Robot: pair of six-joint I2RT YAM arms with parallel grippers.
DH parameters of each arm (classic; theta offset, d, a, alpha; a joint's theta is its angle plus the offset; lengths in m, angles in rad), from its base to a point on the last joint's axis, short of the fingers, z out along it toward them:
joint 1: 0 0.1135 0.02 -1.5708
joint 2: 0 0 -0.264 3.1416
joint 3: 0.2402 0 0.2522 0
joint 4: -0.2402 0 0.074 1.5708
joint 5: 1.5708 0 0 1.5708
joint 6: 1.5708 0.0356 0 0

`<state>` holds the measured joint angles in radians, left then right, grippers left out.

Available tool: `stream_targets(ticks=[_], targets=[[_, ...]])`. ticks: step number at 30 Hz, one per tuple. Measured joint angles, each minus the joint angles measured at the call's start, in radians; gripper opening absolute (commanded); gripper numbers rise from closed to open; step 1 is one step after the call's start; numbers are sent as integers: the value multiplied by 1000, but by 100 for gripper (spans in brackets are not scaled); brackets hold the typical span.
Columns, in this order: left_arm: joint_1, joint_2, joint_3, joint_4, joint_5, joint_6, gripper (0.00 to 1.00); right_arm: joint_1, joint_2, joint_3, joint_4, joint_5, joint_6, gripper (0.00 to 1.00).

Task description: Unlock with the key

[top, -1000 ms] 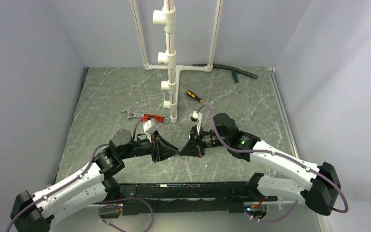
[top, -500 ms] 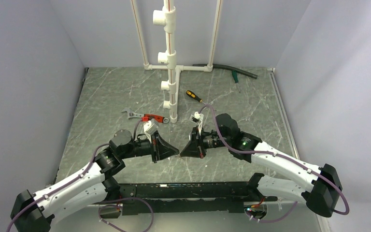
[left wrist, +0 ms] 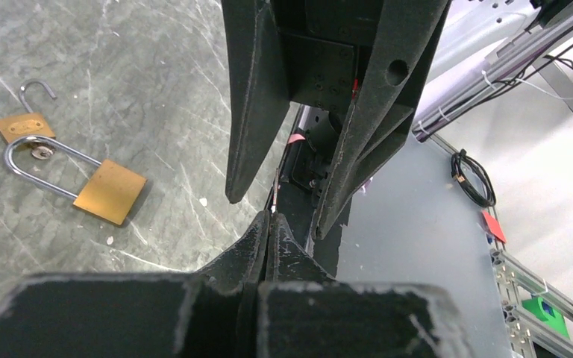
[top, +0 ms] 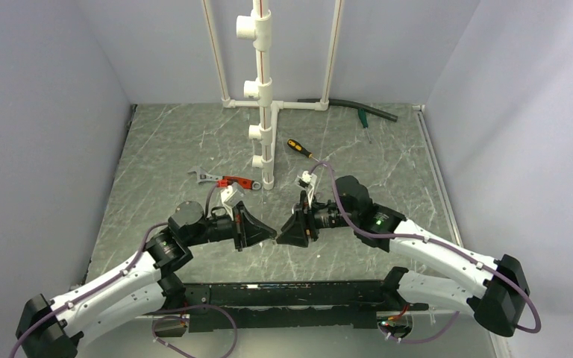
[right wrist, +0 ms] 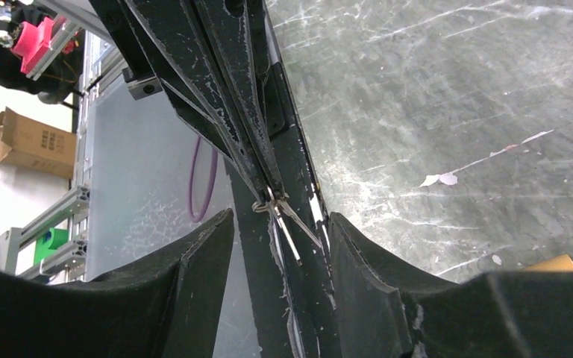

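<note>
My left gripper is shut on the key, a thin silver sliver sticking out past its tips. In the right wrist view the key hangs from a small ring pinched in the left fingertips, between the spread fingers of my open right gripper, which touch nothing. Seen from above, the left gripper and right gripper meet tip to tip over the table's front middle. A large brass padlock and a small one, its shackle open, lie on the table.
A red-handled wrench lies left of the white pipe stand. A black-and-orange screwdriver lies right of it. A black hose and a green-handled tool sit at the back right. Grey walls enclose the marbled table.
The left gripper's jaws closed on the key, and then the right gripper's jaws opened off it. Both arms stayed almost in place.
</note>
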<state>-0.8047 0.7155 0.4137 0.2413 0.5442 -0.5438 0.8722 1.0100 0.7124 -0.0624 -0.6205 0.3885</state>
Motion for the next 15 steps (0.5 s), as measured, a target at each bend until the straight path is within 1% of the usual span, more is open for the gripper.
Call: stream_targets(ticks=[8, 12, 15], targets=[[0, -31, 0, -11, -41, 0, 0, 0, -26, 0, -1, 20, -4, 30], [0, -31, 0, -14, -45, -3, 0, -1, -31, -1, -1, 26, -4, 18], [0, -31, 0, -14, -45, -7, 0, -1, -31, -4, -2, 37, -4, 7]])
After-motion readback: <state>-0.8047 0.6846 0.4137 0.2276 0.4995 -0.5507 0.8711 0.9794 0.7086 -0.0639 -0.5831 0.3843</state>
